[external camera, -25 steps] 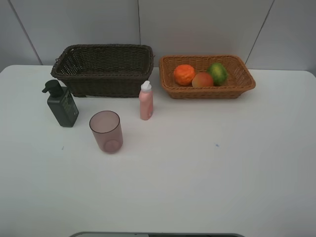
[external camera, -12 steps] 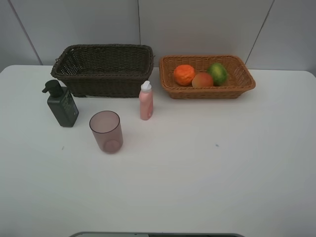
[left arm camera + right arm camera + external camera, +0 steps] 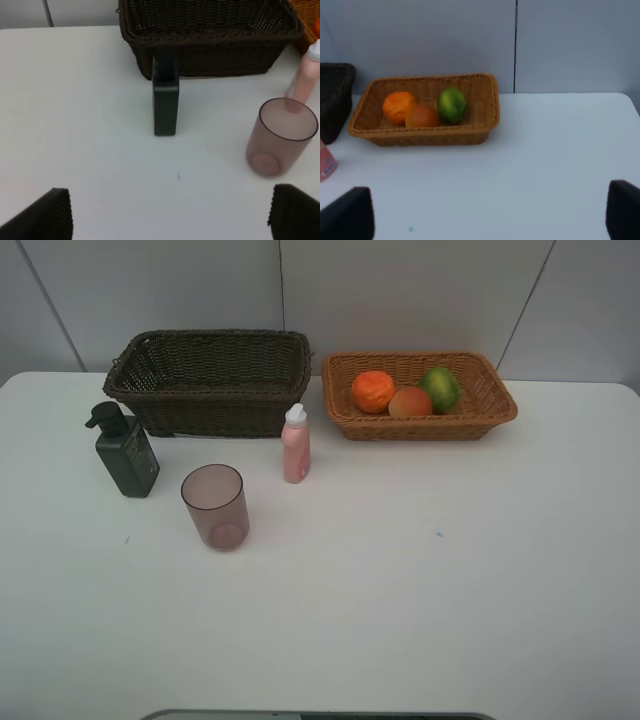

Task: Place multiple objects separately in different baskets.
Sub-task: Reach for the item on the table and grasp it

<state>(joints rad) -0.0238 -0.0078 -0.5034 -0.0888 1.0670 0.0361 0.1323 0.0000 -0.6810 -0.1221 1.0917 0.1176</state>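
White table point(image 3: 420, 630) fills most of exterior high view; surface matte, plain, evenly lit. Small dark speck point(image 3: 438, 534) on tabletop right of centre; faint speck point(image 3: 127, 538) near left side. Pale grey wall point(image 3: 400, 290) behind far table edge, split into panels by thin dark seams point(image 3: 281, 285): one vertical, two slanted. At bottom edge of view, grey strip point(image 3: 320, 715), nature unclear
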